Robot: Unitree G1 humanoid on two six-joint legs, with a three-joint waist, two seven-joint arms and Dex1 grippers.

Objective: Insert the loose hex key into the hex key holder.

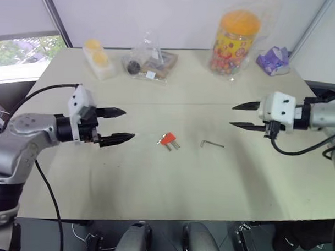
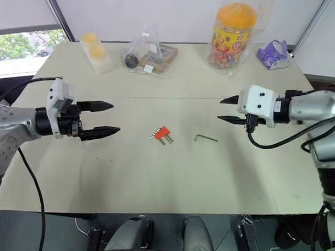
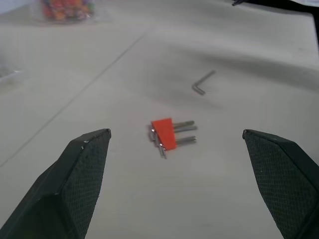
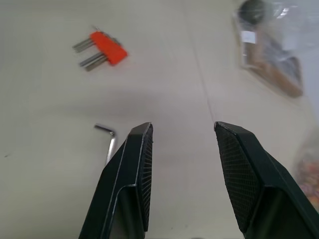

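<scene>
Hex key set, unassembled, on beige table (image 1: 154,180).
Hex key holder (image 1: 168,140) lies at table centre; loose hex key (image 1: 211,143) flat at its 3 o'clock, apart. Left gripper (image 1: 120,125) at holder's 9 o'clock, fingers wide apart, empty; right gripper (image 1: 238,116) at key's 2 o'clock, fingers parted, empty.

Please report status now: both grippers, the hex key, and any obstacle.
Left gripper open, empty. Right gripper open, empty. Loose hex key flat on table, beside red hex key holder, apart. Nothing between them.
</scene>
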